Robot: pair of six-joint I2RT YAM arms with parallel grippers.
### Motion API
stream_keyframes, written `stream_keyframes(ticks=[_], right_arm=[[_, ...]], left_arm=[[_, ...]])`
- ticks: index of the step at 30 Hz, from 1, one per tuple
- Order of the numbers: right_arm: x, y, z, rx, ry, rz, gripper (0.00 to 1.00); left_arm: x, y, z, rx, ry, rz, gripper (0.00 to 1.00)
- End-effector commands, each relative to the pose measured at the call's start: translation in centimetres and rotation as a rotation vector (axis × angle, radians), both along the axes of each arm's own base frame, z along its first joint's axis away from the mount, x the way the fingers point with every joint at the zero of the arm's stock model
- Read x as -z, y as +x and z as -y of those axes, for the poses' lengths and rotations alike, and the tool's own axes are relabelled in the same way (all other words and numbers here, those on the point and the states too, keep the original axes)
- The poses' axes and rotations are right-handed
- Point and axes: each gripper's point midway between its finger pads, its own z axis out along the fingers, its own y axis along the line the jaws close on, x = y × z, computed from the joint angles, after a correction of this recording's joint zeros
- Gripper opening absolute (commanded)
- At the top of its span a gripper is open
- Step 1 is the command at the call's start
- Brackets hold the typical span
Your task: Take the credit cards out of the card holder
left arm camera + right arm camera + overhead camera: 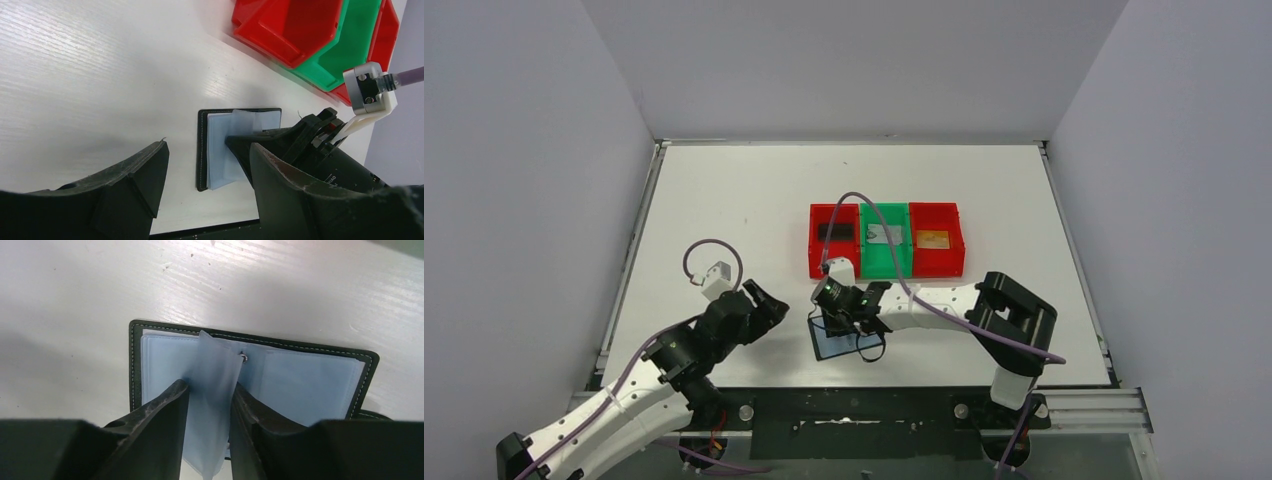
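The card holder lies open on the white table near the front edge, black cover down, with pale blue plastic sleeves facing up. One sleeve stands up from the spine. My right gripper reaches down onto the holder and is closing on that upright sleeve, a finger on each side. My left gripper hovers open just left of the holder, holding nothing. A dark card, a pale card and an orange card lie in the bins.
Three plastic bins sit in a row behind the holder: a red bin, a green bin and another red bin. The right arm's purple cable loops over them. The table's front edge is close below the holder.
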Motion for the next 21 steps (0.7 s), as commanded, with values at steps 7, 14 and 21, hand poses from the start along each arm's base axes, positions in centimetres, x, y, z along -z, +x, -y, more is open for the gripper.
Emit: stream_keyframes(ticks=[7,14,21], right_arm=[[-1.5,1.7,0.5,0.081,0.284,-0.062,0.25],[-1.2,2.0,1.3,0.12,0.339,-0.099,0.4],[-1.2,1.6,1.3,0.09,0.183,-0.04,0.71]], left_arm=[[-0.9,0.9,3.6,0.127,-0.069,0.038,0.6],[1.1,0.3,7.8,0.31,-0.095,-0.061,0.56],[1.2,1.0,4.4,0.126,-0.026,-0.075,0.54]])
